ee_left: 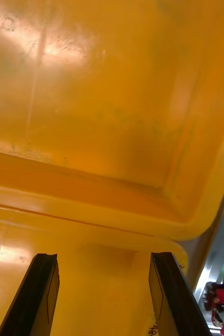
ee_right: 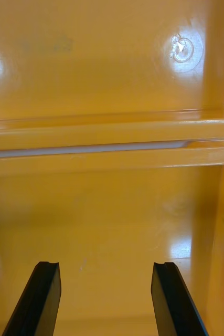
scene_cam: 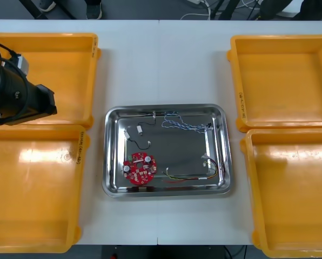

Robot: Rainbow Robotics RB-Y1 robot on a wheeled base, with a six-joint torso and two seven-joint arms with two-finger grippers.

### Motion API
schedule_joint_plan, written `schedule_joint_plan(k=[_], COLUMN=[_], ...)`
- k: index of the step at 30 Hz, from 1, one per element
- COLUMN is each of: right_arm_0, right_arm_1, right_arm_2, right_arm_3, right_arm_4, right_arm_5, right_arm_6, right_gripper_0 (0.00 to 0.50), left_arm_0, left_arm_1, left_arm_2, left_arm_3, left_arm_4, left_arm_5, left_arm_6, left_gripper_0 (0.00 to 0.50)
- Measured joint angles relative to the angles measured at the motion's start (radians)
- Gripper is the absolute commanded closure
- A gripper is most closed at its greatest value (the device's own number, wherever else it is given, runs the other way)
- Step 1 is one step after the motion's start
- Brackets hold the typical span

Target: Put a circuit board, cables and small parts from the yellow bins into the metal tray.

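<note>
Overhead, board (scene_cam: 139,168), cables (scene_cam: 185,125) and small parts (scene_cam: 140,129) were noted in the tray (scene_cam: 111,186). Right wrist: the right gripper (ee_right: 106,268) was found open, empty, above a bin (ee_right: 112,210). Left wrist: the left gripper (ee_left: 104,260) likewise; a rim could be struck if withdrawn low.

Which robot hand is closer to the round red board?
Left. The left gripper hangs over the left yellow bins, the circuit board close beside it. The right gripper is over the right bins, beyond the tray.
</note>
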Motion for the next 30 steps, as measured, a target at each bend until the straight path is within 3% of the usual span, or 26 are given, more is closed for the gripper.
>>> schedule_joint_plan(k=[11, 30], right_arm_0=[0.001, 0.003], right_arm_1=[0.000, 0.000], right_arm_2=[0.000, 0.000], right_arm_3=[-0.001, -0.002], right_arm_4=[0.000, 0.000], right_arm_5=[0.000, 0.001], right_arm_6=[0.000, 0.000], right_gripper_0=[0.000, 0.000], left_arm_0=[0.072, 0.185], left_arm_1=[0.000, 0.015], left_arm_2=[0.090, 0.177], left_arm_3=[-0.028, -0.089], left_arm_4=[0.006, 0.042], left_arm_5=[0.000, 0.001], left_arm_6=[-0.252, -0.266], left_gripper_0=[0.000, 0.000])
